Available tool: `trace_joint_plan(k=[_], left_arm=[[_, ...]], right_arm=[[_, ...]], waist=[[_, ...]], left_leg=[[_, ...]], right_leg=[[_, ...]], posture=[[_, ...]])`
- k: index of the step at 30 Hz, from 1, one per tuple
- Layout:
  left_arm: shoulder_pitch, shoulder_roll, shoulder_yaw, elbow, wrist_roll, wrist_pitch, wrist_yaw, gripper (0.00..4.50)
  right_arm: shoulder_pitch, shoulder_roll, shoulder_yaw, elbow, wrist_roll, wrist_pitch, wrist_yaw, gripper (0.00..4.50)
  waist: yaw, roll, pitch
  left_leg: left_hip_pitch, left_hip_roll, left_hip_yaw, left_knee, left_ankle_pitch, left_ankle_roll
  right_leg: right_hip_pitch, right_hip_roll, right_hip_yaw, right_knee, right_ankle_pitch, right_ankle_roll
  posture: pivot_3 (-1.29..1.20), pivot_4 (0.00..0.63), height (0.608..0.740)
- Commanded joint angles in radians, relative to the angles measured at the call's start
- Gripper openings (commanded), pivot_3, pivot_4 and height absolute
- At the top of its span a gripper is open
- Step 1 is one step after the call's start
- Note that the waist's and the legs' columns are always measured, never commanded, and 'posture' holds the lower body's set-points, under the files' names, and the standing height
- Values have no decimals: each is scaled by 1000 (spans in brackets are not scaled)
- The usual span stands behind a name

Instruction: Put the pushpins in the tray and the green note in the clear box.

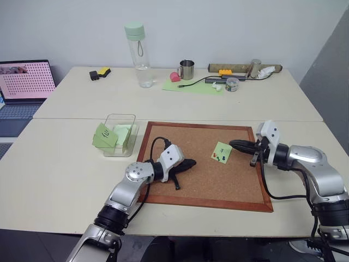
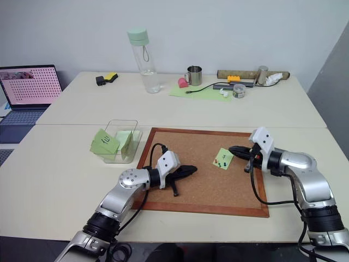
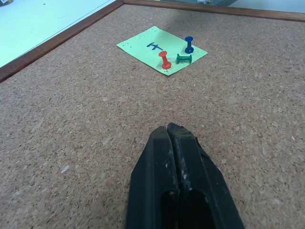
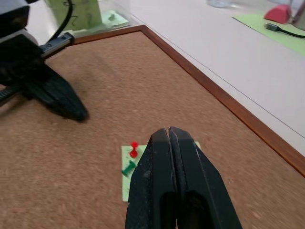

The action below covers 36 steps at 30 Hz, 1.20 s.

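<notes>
Both end effectors clenched, empty, over corkboard [image 1: 202, 164]; green note [image 3: 161, 49] with handwritten "7"-like mark, three pushpins [image 3: 177, 53].

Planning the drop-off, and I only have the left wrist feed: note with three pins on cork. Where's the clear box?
Observer: The clear box stands on the table just off the corkboard's left edge, on the robot's left.
Operator: Is it empty?
Observer: No, other green notes are in it, one leaning over its left wall.
Operator: Where's the right claw?
Observer: The right claw is shut, right beside the green note on its right side, pointing at it.
</notes>
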Motion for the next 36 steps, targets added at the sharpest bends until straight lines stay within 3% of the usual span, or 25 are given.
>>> trace_joint_plan(k=[1, 6, 17, 36], left_arm=[[32, 7, -21, 47, 37, 24, 7, 0], [38, 7, -23, 42, 38, 26, 8, 0], [36, 8, -27, 45, 39, 20, 9, 0], [38, 0, -26, 51, 42, 18, 20, 0]], right_arm=[[13, -27, 27, -88, -18, 32, -6, 1053], [27, -23, 69, -118, -48, 47, -19, 2044], [-14, 19, 139, -80, -144, 75, -109, 2044], [-122, 2, 240, -213, -180, 478, -157, 2044]], waist=[[0, 0, 0], [0, 0, 0], [-1, 0, 0], [-1, 0, 0]], left_leg=[[0, 0, 0, 0, 0, 0], [0, 0, 0, 0, 0, 0], [0, 0, 0, 0, 0, 0], [0, 0, -1, 0, 0, 0]], right_leg=[[0, 0, 0, 0, 0, 0], [0, 0, 0, 0, 0, 0], [0, 0, 0, 0, 0, 0], [0, 0, -1, 0, 0, 0]], posture=[[0, 150, 740], [0, 150, 740], [0, 150, 740], [0, 150, 740]])
